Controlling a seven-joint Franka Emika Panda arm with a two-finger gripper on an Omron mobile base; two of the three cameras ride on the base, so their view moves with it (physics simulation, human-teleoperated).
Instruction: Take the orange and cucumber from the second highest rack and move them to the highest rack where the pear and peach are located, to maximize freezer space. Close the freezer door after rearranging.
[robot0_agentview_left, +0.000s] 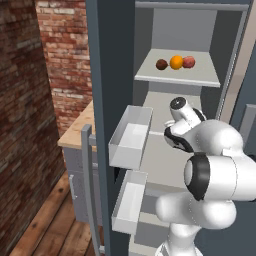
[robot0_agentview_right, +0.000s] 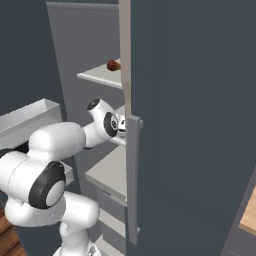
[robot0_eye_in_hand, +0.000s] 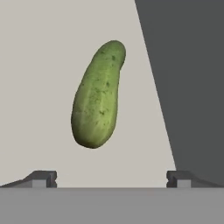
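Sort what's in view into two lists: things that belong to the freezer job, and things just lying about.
Job:
cucumber, lying ahead of the open gripper
orange, on the top rack
the two fruits flanking it
freezer door

Lying about:
door bins
wooden counter
brick wall

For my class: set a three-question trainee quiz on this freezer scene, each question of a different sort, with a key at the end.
1. True or false: the orange already sits on the highest rack, between two other fruits.
2. Multiple choice: in the hand view, the cucumber lies
A. clamped between the fingertips
B. on the pale shelf, ahead of the open pincer
C. in a door bin
3. Fill in: the freezer door is ____.

Key
1. True. The orange is the middle one of three fruits in a row on that rack.
2. B. Both fingertips stand wide apart and clear of the cucumber.
3. Open.
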